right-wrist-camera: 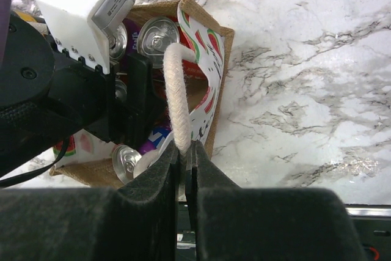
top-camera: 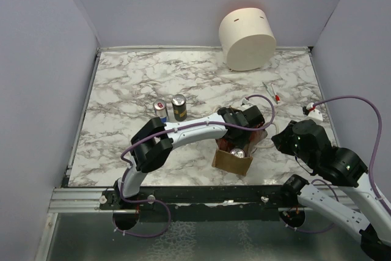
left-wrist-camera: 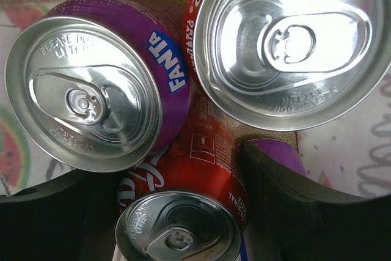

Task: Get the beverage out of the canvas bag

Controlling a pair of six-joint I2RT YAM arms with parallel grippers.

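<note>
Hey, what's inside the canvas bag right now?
At least three cans: a purple Fanta can, a red Coke can and another red can, with the left gripper closed on the last one. The cans cover the canvas bag's floor and anything lower.

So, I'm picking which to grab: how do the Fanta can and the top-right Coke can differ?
The Fanta can is purple; the Coke can is red. The Coke can's lid looks larger and is cropped by the frame; the Fanta can's shows whole. Both are lid-up and unopened.
</note>
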